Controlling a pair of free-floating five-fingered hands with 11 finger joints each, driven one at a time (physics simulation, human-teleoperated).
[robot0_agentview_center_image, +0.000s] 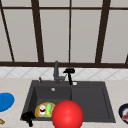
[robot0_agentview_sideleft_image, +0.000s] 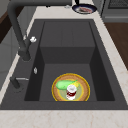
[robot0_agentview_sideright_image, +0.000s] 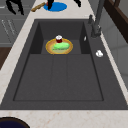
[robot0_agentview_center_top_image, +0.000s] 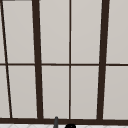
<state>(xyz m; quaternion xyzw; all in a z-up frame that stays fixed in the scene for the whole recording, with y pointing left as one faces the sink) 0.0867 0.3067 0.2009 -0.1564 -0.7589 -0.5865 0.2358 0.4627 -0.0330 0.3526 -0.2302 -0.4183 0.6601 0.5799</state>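
sink (robot0_agentview_center_image: 105, 100) dark grey | plate (robot0_agentview_sideleft_image: 85, 90) yellow-rimmed | cucumber (robot0_agentview_sideleft_image: 63, 84) green | ball (robot0_agentview_center_image: 67, 114) red | disc (robot0_agentview_center_image: 5, 101) blue

No legible text, label, brand, number or sign is present. The small can (robot0_agentview_sideleft_image: 71, 91) on the yellow plate (robot0_agentview_sideleft_image: 85, 85) in the sink (robot0_agentview_sideleft_image: 67, 53) carries a red and white wrapper, but no characters can be made out on it.
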